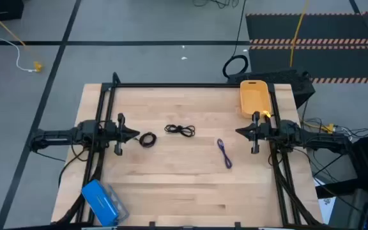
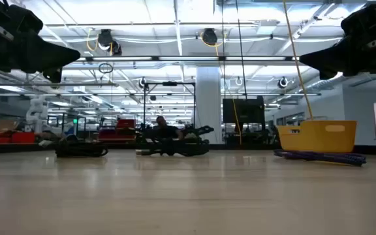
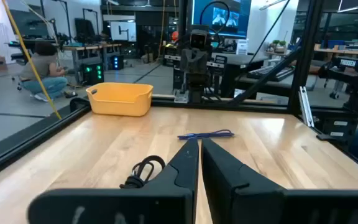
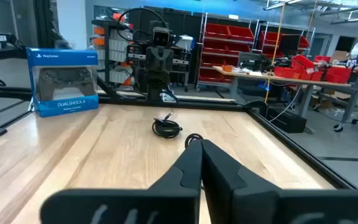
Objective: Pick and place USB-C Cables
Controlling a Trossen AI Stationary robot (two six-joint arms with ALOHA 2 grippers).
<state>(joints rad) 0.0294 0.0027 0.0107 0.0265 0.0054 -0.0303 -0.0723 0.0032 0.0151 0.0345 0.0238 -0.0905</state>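
both claws — left point(image 1: 136, 135), right point(image 1: 238, 131) — pressed together, empty; cables point(image 1: 179, 130) look light, floppy — pinch the bundled middle.

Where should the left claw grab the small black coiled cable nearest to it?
Probably from straight above, across the bundled strands of the black coil. It lies flat on the wooden table, just ahead of the left claw, so only its top is exposed; pinching the rim catches several loops together.
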